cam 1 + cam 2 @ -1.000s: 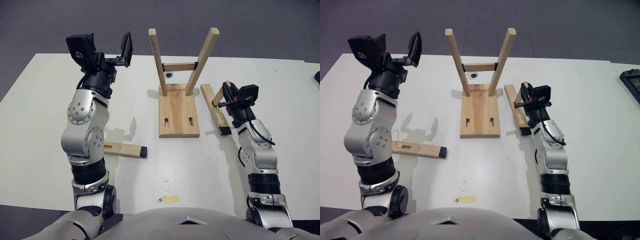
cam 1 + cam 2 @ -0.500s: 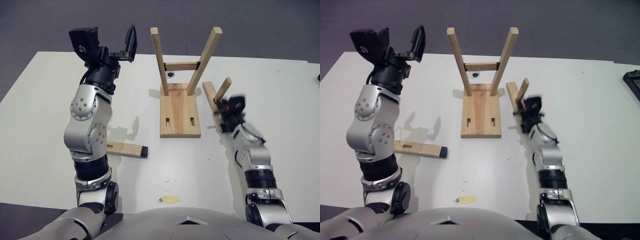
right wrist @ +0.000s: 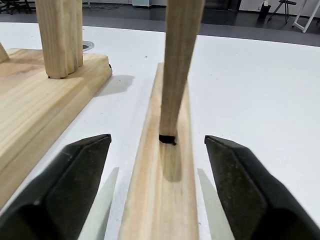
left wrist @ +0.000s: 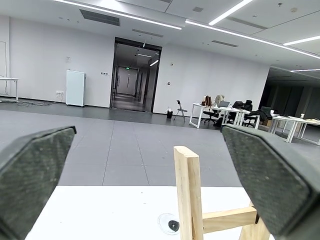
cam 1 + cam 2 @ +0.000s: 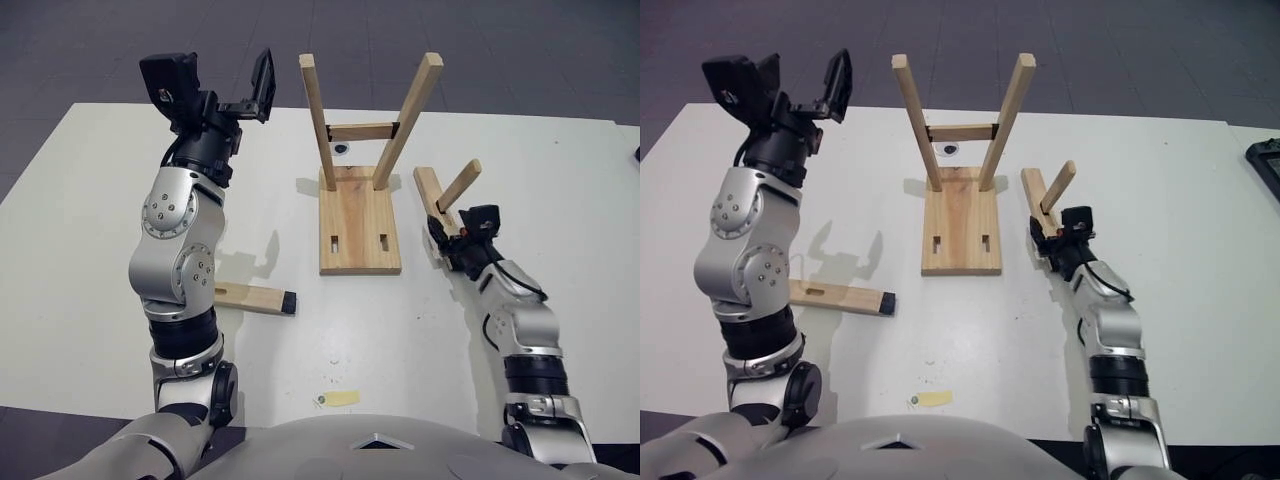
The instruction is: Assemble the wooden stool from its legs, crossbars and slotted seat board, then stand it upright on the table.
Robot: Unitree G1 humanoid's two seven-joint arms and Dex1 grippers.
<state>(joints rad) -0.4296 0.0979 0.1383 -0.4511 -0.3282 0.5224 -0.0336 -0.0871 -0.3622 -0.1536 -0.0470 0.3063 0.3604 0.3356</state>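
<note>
Seat board [image 5: 358, 215] lies flat at the middle of the white worktop [image 5: 80, 200], its long side running away from the robot. Two standing legs [image 5: 317, 120] rise from the slots at its far end, leaning apart toward the top. They are joined partway up by a crossbar [image 5: 362, 131]. The two slots at the near end of the board are open.

Just to the right of the board, a third leg [image 5: 426, 192] lies on the worktop, roughly parallel to the board's long edge. A second crossbar [image 5: 459, 186] is seated in its slot and sticks up tilted, leaning away to the right.

The right hand [image 3: 158, 150] sits low at the near end of this leg. Its fingers [image 3: 80, 175] are spread, one on each side of the wood with a gap on both sides, so it is pinching nothing. The joint where the crossbar enters the leg lies straight ahead of it.

The left hand [image 5: 215, 88] is raised well above the worktop, to the left of the standing legs and apart from them. Its fingers [image 4: 265, 170] are spread wide with nothing between them.

A fourth leg [image 5: 255, 298], with a dark tip at its right end, lies near the front left beside the left arm, well apart from the board.

A small round grommet [image 5: 342, 149] is set in the worktop just behind the board. A pale yellow tag [image 5: 340, 398] lies near the front edge.
</note>
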